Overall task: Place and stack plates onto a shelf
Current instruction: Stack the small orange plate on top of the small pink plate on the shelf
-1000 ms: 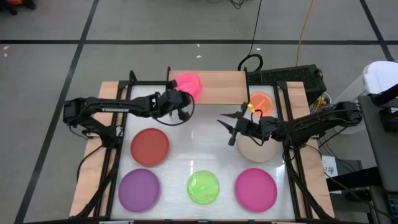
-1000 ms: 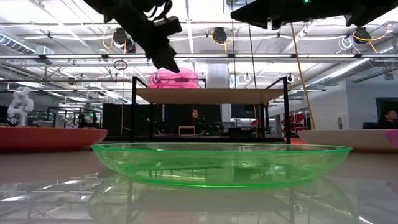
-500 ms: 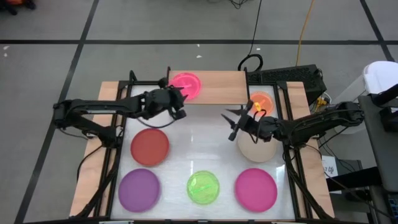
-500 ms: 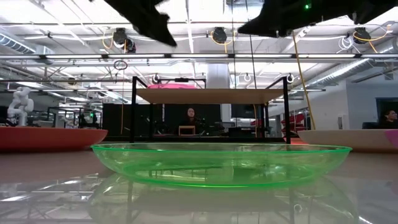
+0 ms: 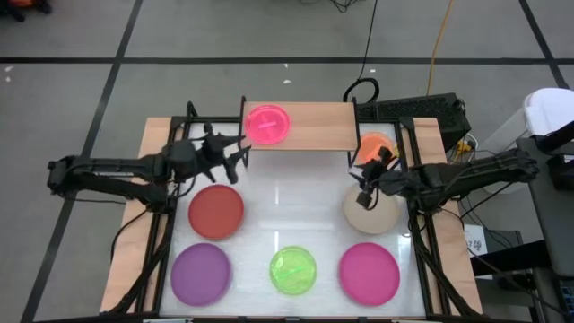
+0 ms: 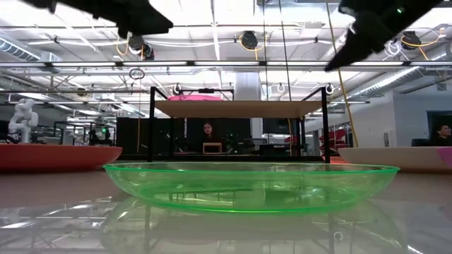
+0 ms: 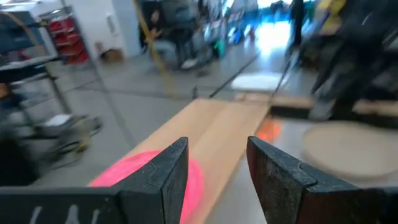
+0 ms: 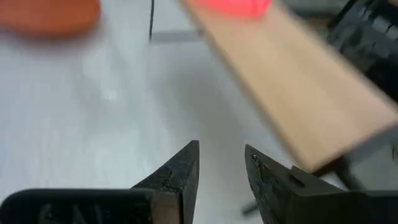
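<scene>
High view: one small round pink plastic plate (image 5: pixel 268 124) sits on the light-wood shelf (image 5: pixel 316 126) — six wait below; my left gripper (image 5: pixel 231 152) gapes empty beside it.

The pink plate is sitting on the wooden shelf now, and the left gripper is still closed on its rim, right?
Not quite. The pink plate does sit on the wooden shelf, but the left gripper has let go: the high view shows it pulled back off the shelf's left end, and in the left wrist view its fingers stand open and empty.
</scene>
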You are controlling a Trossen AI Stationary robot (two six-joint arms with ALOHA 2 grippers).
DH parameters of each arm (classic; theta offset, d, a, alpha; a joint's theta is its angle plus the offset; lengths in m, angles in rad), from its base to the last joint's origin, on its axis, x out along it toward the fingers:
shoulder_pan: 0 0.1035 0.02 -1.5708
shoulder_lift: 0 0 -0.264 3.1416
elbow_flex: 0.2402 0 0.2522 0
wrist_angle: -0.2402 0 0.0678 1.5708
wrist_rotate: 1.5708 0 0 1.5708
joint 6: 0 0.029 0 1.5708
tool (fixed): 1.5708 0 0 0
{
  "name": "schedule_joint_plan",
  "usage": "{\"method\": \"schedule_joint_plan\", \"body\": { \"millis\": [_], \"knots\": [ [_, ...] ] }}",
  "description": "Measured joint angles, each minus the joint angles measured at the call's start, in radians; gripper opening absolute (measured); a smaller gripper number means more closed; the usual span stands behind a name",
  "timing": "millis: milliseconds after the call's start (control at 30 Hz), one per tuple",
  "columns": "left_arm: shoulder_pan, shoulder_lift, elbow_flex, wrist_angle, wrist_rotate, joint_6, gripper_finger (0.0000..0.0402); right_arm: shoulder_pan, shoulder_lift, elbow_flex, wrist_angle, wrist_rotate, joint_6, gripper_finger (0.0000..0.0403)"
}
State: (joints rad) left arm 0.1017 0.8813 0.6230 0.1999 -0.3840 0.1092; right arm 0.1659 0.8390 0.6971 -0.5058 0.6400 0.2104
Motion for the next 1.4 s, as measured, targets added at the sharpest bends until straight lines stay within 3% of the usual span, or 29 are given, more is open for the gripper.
{"method": "schedule_joint_plan", "body": {
  "millis": [233,400,567,933,1200,1400],
  "knots": [
    [-0.02,-0.047,-0.199,0.273,0.029,-0.069,0.017,-0.028,0.071,-0.001,-0.195,-0.021,0.146,0.0112],
    [-0.031,-0.044,-0.213,0.308,0.029,-0.066,0.017,-0.116,0.162,-0.001,-0.331,-0.14,0.233,0.0112],
    [-0.039,-0.045,-0.213,0.349,0.032,-0.065,0.017,-0.232,0.28,-0.001,-0.398,-0.174,0.307,0.0112],
    [-0.052,-0.044,-0.213,0.333,0.032,-0.061,0.017,-0.453,0.457,-0.001,-0.32,-0.2,0.117,0.0112],
    [-0.052,-0.044,-0.213,0.303,0.032,-0.06,0.017,-0.578,0.48,-0.001,-0.273,-0.301,0.0,0.0112],
    [-0.052,-0.044,-0.213,0.303,0.032,-0.06,0.017,-0.65,0.48,-0.002,-0.272,-0.304,-0.021,0.0112]
  ]
}}
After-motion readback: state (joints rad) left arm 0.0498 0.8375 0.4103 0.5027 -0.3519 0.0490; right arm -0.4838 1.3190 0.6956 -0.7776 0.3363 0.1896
